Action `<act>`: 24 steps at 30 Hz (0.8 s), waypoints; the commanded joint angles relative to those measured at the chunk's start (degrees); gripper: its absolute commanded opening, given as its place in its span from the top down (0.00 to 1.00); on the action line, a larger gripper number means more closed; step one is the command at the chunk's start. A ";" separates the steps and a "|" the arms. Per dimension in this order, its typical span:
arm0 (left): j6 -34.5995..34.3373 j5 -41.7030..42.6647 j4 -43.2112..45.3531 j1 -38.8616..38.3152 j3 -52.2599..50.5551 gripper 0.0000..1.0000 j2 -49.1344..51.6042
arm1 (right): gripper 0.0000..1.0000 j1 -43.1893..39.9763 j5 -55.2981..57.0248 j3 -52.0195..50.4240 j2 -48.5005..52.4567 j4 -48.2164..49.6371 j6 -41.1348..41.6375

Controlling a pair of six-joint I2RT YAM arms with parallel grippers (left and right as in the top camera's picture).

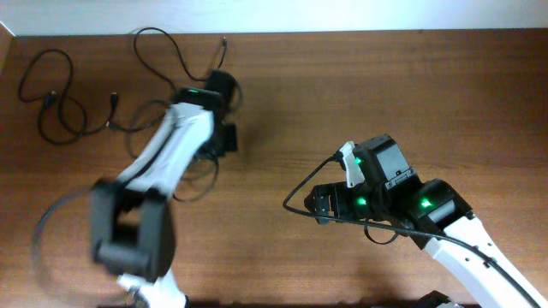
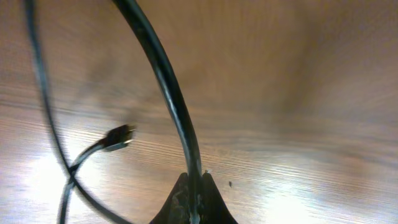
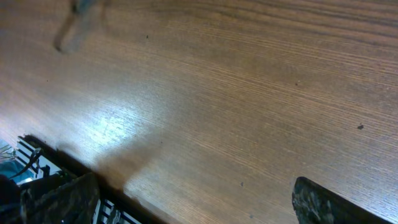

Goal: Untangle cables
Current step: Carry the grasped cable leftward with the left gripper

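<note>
One cable [image 2: 163, 68] sits clamped in left gripper [image 2: 194, 190].

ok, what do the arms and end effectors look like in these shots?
Left arm and right arm: white links, black joint housings, green status lights, cabling looped alongside. The left end effector and right end effector have dark, rough-textured fingers.

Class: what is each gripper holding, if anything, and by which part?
Left gripper pinches a black cable along the cord, away from the visible plug. Right gripper is open, holding nothing.
</note>
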 commanded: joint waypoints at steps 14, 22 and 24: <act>-13.49 -10.67 -6.23 34.88 0.33 1.00 -25.38 | 0.02 -0.07 0.31 0.50 -0.11 0.17 -0.26; -22.49 -13.05 1.75 44.11 -5.75 1.00 -17.55 | 0.02 -0.07 0.31 0.50 -0.11 0.17 -0.24; -22.60 -12.98 4.79 46.18 -5.75 1.00 -14.16 | 0.02 -0.07 0.31 0.50 -0.11 0.17 -0.24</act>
